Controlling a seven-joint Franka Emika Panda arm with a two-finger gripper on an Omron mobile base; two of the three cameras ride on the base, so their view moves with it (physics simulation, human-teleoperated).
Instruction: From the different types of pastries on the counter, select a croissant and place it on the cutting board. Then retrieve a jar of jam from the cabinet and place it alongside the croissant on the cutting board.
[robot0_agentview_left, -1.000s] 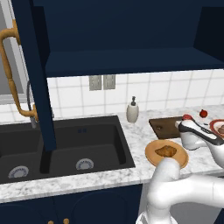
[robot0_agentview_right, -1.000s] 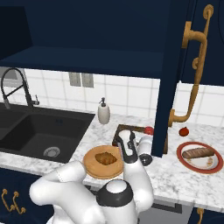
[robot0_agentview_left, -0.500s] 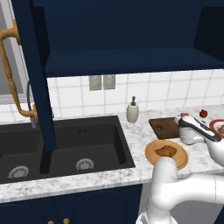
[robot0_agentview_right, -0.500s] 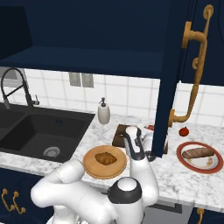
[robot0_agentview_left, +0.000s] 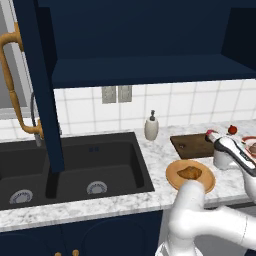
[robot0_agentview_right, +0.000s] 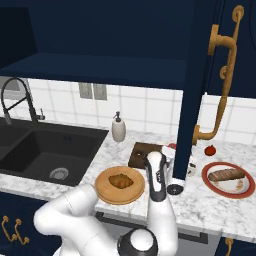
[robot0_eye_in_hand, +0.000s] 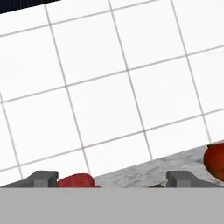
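Red jar of jam (robot0_eye_in_hand: 75, 180) low between spread fingertips (robot0_eye_in_hand: 41, 178), gripper (robot0_eye_in_hand: 111, 179) open, untouched; marble counter (robot0_eye_in_hand: 144, 173) edge ahead, white tile wall (robot0_eye_in_hand: 100, 87) beyond, roomy.

Golden-brown croissant (robot0_agentview_right: 119, 180) on a tan plate (robot0_agentview_right: 105, 191), dark brown cutting board (robot0_agentview_left: 192, 146), grey-veined white counter (robot0_agentview_right: 200, 206).

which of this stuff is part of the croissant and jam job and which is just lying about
In the job:
- croissant on the round plate
- cutting board
- jar of jam, between the open fingers
- cabinet door

Lying about:
- log-shaped roll
- soap dispenser
- sink
- red round object
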